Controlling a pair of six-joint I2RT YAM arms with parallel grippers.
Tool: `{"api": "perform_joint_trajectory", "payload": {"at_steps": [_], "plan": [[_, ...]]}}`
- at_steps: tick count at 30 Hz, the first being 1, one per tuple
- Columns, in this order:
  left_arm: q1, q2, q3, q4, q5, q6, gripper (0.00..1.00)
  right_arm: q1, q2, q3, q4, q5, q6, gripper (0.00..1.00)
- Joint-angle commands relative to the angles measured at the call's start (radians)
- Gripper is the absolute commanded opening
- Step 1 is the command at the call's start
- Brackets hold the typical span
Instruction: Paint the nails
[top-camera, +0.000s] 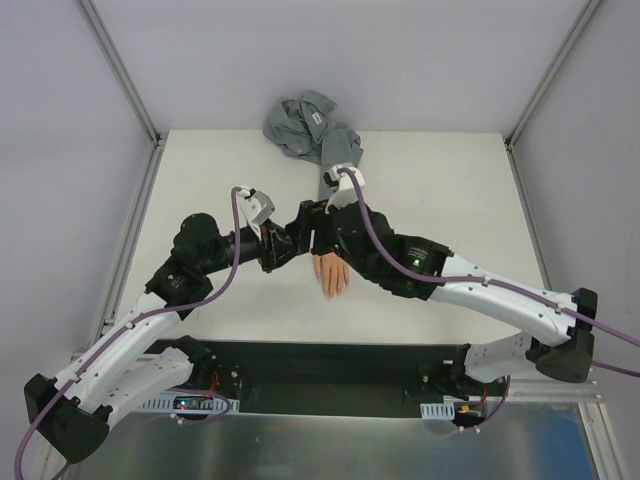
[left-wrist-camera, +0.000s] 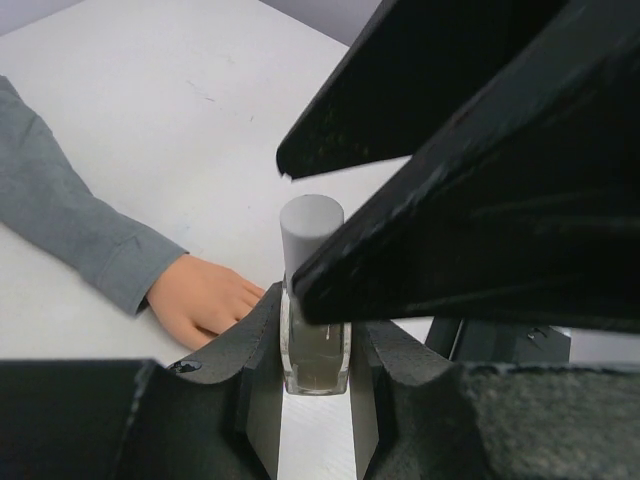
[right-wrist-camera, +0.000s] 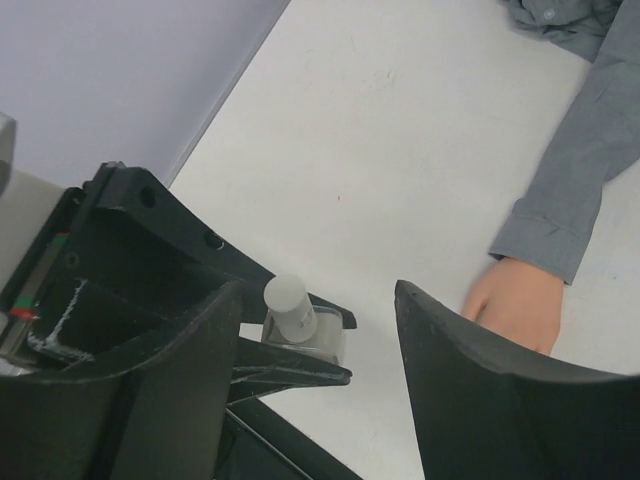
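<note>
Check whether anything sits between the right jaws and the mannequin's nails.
Nothing visible does. The right gripper's open jaws flank the cap of the bottle clamped in the left gripper; the mannequin hand lies just beside, unobstructed.

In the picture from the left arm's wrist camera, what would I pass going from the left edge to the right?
grey sleeve → mannequin hand → small clear bottle with a white cap → right hand's black fingers
</note>
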Motion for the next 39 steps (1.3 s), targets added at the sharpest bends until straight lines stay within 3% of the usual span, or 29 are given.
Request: {"api": "perform_joint_trajectory", "payload": {"at_steps": [1, 7, 8, 10, 11, 13, 16, 19, 20, 21, 26, 31, 35, 36, 37, 39], "plan": [[-0.009, -0.017, 0.020, 0.033, -0.052, 0.007, 0.00, 0.023, 0.055, 0.066, 0.016, 0.055, 0.047, 0.63], [-0.013, -0.017, 0.025, 0.033, -0.028, 0.002, 0.00, 0.027, 0.093, 0.057, 0.026, 0.068, 0.033, 0.45], [-0.015, -0.015, 0.026, 0.033, -0.019, 0.001, 0.00, 0.027, 0.086, 0.051, 0.030, 0.078, 0.009, 0.34], [-0.015, -0.015, 0.026, 0.035, 0.001, -0.002, 0.00, 0.027, 0.070, 0.023, 0.049, 0.076, -0.021, 0.23], [-0.015, -0.011, 0.028, 0.036, 0.016, -0.001, 0.00, 0.023, 0.050, 0.011, 0.058, 0.061, -0.054, 0.12], [-0.015, -0.006, 0.035, 0.036, 0.064, -0.004, 0.00, 0.015, 0.024, -0.035, 0.085, 0.027, -0.093, 0.01], [-0.015, -0.008, 0.039, 0.051, 0.164, -0.007, 0.00, -0.017, -0.054, -0.108, 0.160, -0.103, -0.177, 0.01], [-0.015, -0.012, 0.020, 0.146, 0.312, -0.071, 0.00, -0.121, -0.134, -0.207, 0.278, -0.588, -0.234, 0.00], [-0.015, -0.014, 0.005, 0.219, 0.363, -0.094, 0.00, -0.175, -0.145, -0.246, 0.343, -0.893, -0.234, 0.01], [-0.015, -0.011, -0.007, 0.278, 0.406, -0.123, 0.00, -0.192, -0.155, -0.256, 0.363, -1.010, -0.234, 0.00], [-0.015, 0.038, -0.046, 0.539, 0.679, -0.321, 0.00, -0.273, -0.183, -0.273, 0.374, -1.321, -0.226, 0.00], [-0.015, 0.069, -0.041, 0.624, 0.735, -0.389, 0.00, -0.309, -0.209, -0.294, 0.380, -1.404, -0.211, 0.01], [-0.015, 0.052, -0.049, 0.595, 0.701, -0.358, 0.00, -0.315, -0.224, -0.279, 0.311, -1.332, -0.225, 0.00], [-0.015, 0.047, -0.047, 0.567, 0.666, -0.338, 0.00, -0.313, -0.227, -0.276, 0.299, -1.306, -0.225, 0.03], [-0.015, 0.035, -0.035, 0.471, 0.640, -0.276, 0.00, -0.315, -0.231, -0.267, 0.288, -1.251, -0.225, 0.14], [-0.015, 0.025, -0.021, 0.379, 0.536, -0.213, 0.00, -0.313, -0.241, -0.256, 0.256, -1.173, -0.223, 0.26]]}}
